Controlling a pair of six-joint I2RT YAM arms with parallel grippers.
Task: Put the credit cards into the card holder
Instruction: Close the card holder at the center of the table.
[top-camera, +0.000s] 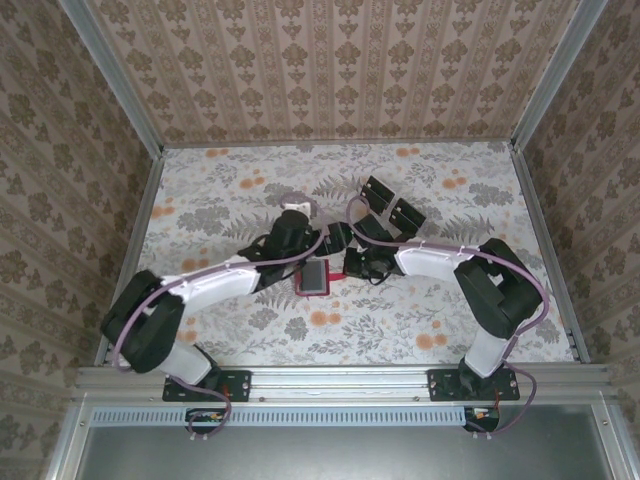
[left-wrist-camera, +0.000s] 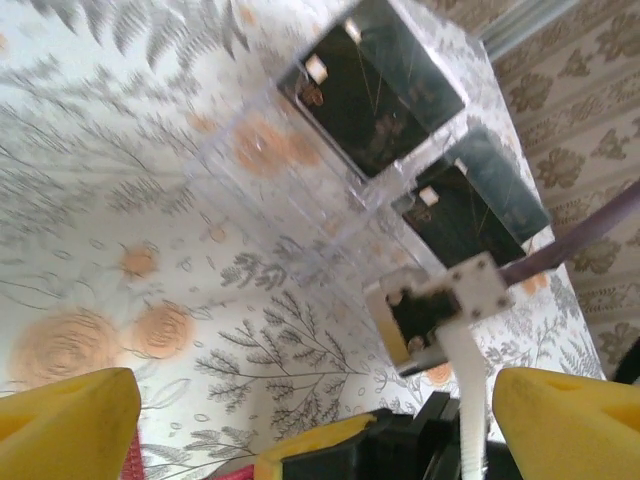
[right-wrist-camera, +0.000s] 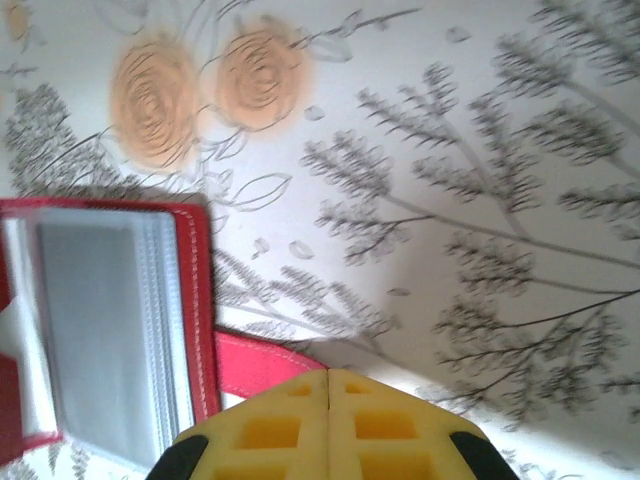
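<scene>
Over the worktop (top-camera: 450, 310), from the top camera, we see the card holder (top-camera: 316, 278) lying open and face up at the centre, between the two arms. The credit cards (top-camera: 376, 190) sit beyond it, close together, side by side in a row that slants from far left to near right. The left hand (top-camera: 336, 238) hovers just past the card holder and the right hand (top-camera: 358, 265) is right beside its right edge. By our reckoning the opening is done and the loading has not begun: no card has reached the sleeves as far as we can see.

Switching to the left wrist camera, we've got the yellow fingers (left-wrist-camera: 70, 420) spread wide at either bottom corner, nothing between them. Ahead, black cards lie flat in a clear tray (left-wrist-camera: 290, 175), their long edges running diagonally across the frame.

Now the right wrist camera: the fingers (right-wrist-camera: 290, 430) are pressed tight together, and a red flap of the card holder runs right up to their tips; whether they nip it, we cannot tell. The holder's clear sleeves look empty. Its fold line runs top to bottom here, so its long axis spans left to right, the flap pointing towards this hand.
</scene>
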